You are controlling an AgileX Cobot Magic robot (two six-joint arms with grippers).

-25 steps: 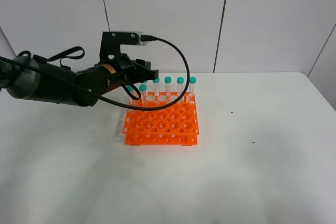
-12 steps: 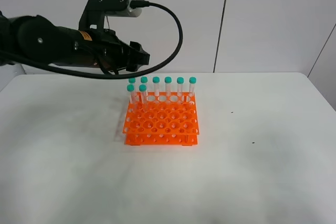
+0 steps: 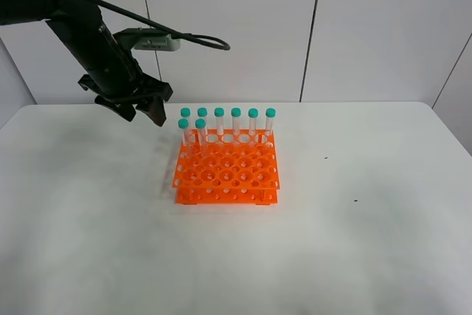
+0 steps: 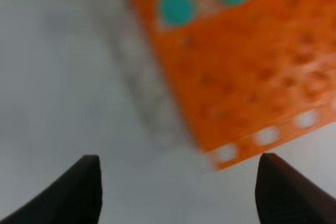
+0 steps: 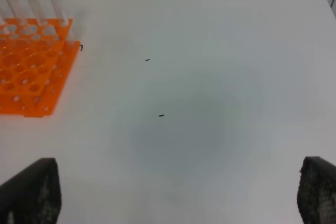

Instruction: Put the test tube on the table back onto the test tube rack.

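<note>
On orange test tube rack (image 3: 227, 171), upright clear teal-capped test tube (image 3: 184, 132), left pincer (image 3: 144, 111) empty

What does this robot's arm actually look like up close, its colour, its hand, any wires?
The left arm is matte black and tube-shaped. A black cable loops from a small pale box on the wrist. Its hand ends in two dark, pointed fingers. The right hand shows only black finger tips.

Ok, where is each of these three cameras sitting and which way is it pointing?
Exterior high: mounted high, facing the table and test tube rack; shows left arm and left gripper.
Left wrist: looks down on the rack corner; own fingertips visible.
Right wrist: looks across the table; fingertips visible.
Shared: the rack appears in all three.
</note>
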